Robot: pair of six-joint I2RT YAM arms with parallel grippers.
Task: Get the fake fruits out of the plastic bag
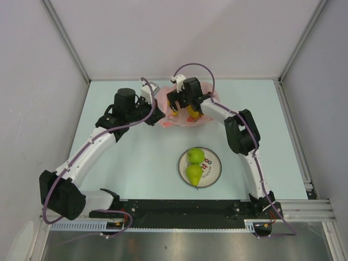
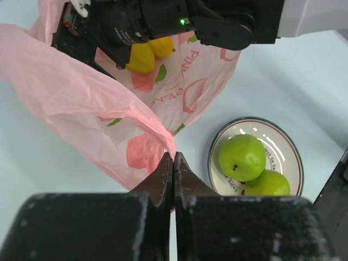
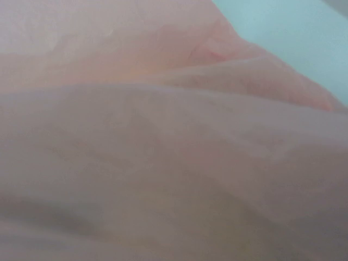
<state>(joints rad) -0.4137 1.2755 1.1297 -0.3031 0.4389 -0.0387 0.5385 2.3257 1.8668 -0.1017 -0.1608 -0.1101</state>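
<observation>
The pink plastic bag [image 1: 207, 117] lies at the back middle of the table, its mouth held open. My left gripper [image 1: 157, 109] is shut on the bag's edge, and in the left wrist view [image 2: 173, 157] the film is pinched between the closed jaws. My right gripper [image 1: 182, 110] reaches down into the bag beside two yellow mangoes [image 2: 140, 57]; its fingers are hidden. The right wrist view shows pink bag film [image 3: 163, 136] and some table top. A green apple [image 1: 196, 155] and a green pear [image 1: 193, 173] lie on the white plate [image 1: 213, 166].
The plate [image 2: 285, 155] with the apple [image 2: 242, 156] and pear [image 2: 269, 184] stands in front of the bag, between the two arms. Grey walls close the table in at the back and sides.
</observation>
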